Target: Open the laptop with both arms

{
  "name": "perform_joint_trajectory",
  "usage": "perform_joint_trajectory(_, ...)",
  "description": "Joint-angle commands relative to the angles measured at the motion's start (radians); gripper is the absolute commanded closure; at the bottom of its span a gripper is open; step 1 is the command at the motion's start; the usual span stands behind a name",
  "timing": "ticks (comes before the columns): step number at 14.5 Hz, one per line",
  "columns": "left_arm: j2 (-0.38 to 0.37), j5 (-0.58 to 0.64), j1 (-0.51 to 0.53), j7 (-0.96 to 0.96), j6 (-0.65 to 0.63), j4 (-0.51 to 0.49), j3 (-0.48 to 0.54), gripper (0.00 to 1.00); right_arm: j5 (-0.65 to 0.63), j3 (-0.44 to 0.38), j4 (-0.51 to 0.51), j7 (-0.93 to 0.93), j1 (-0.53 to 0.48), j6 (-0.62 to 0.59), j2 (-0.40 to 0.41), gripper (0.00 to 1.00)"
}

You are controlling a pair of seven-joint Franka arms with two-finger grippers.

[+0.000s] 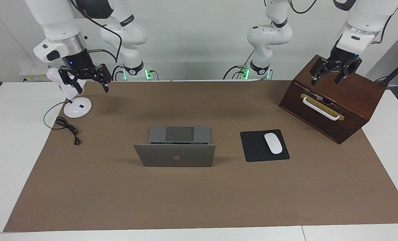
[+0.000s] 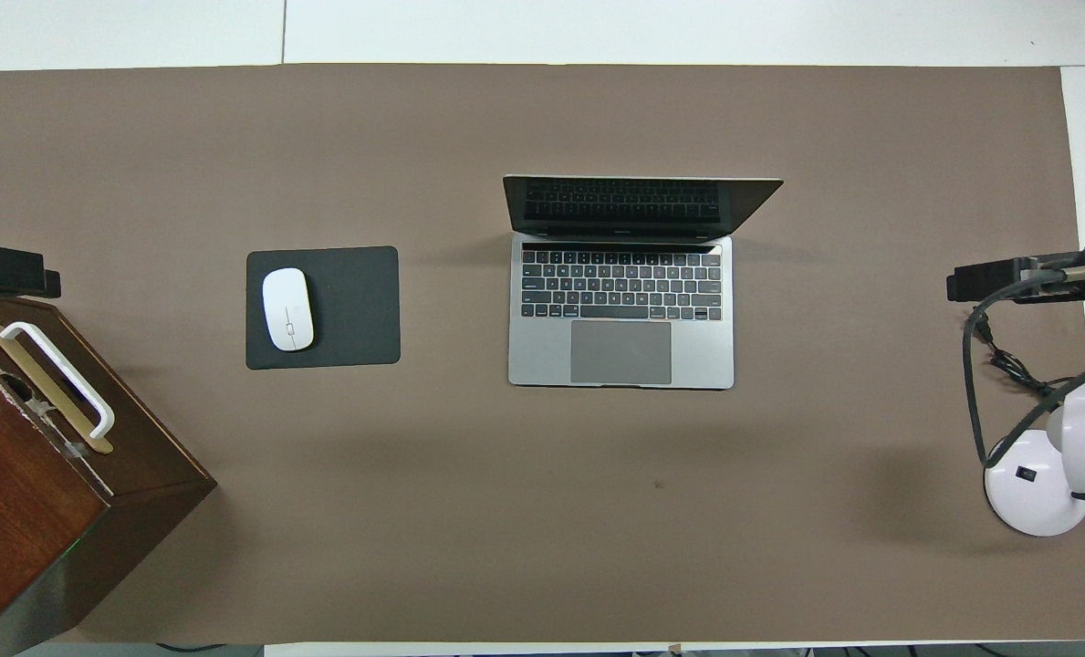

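The laptop (image 1: 175, 147) stands open mid-mat, beside the mouse pad (image 1: 264, 146) bearing a white mouse (image 1: 273, 143). The left gripper (image 1: 332, 72), fingers spread, hangs over the closed wooden box (image 1: 332, 103); its contents are hidden. The right gripper (image 1: 86, 78), also spread, hangs by the desk lamp (image 1: 73, 100), well apart from the laptop.

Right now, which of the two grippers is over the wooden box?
The left gripper, hanging over the wooden box; the right gripper hangs beside the white lamp.

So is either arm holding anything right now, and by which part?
Nothing is held. The left end effector hangs open over the wooden box, the right end effector open above the desk lamp. The laptop stands open, untouched.
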Motion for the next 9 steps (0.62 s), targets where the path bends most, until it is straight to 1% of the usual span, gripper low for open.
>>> perform_joint_trajectory(1, -0.015, -0.010, 0.010, -0.007, 0.002, -0.016, -0.004, 0.00, -0.004, 0.000, 0.022, -0.010, -0.002, -0.025, 0.011, 0.00)
perform_joint_trajectory(9, -0.015, -0.010, 0.008, -0.007, 0.004, -0.016, -0.004, 0.00, -0.046, -0.005, 0.020, 0.004, -0.005, -0.032, 0.011, 0.00)
